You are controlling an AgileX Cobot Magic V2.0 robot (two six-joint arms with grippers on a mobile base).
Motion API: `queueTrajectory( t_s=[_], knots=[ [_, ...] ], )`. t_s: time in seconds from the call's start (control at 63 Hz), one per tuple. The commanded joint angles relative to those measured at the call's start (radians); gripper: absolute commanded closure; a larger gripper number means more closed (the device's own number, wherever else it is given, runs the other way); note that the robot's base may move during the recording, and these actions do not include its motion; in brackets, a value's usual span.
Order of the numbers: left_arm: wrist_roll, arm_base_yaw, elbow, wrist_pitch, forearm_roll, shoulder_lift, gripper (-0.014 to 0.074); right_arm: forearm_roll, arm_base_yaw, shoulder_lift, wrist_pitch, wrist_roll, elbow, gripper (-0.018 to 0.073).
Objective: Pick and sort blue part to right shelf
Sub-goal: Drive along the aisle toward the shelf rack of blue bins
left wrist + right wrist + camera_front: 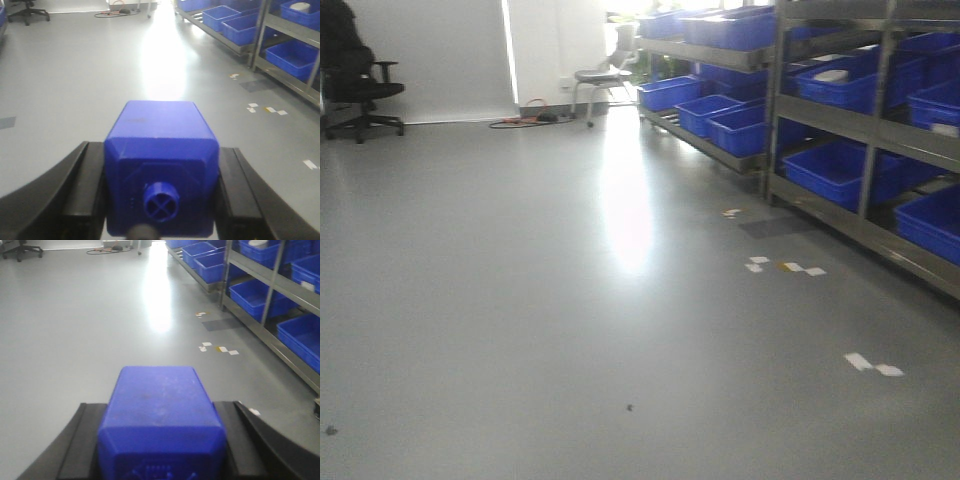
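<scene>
Jaws of the left gripper pinch the blue part — right gripper clamps a seemingly similar blue block.

Stainless-steel rack with roller tracks runs down the right side toward the far wall, large open blue plastic crates sitting on its tiers, one above another. On the grey floor just before it, small white tape marks lie in a line. Far back left, a black swivel office chair; right of it, near the rack's far end, a grey metal-legged chair. Up close, the small blue plastic bottle-like part sits between the left pincer fingers, a squarish blue plastic block between the right pincer fingers.
</scene>
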Motion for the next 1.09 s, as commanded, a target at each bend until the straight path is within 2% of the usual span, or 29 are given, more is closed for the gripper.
queueTrajectory(
  t_s=[0.0, 1.079],
  knots=[
    [0.001, 0.002, -0.030, -0.091, -0.007, 0.005, 0.0304, -0.011, -0.004, 0.000, -0.089, -0.004, -0.031, 0.0159],
    [0.001, 0.002, -0.030, -0.091, -0.007, 0.005, 0.0304, -0.011, -0.004, 0.000, -0.089, -0.004, -0.031, 0.0159]
  ],
)
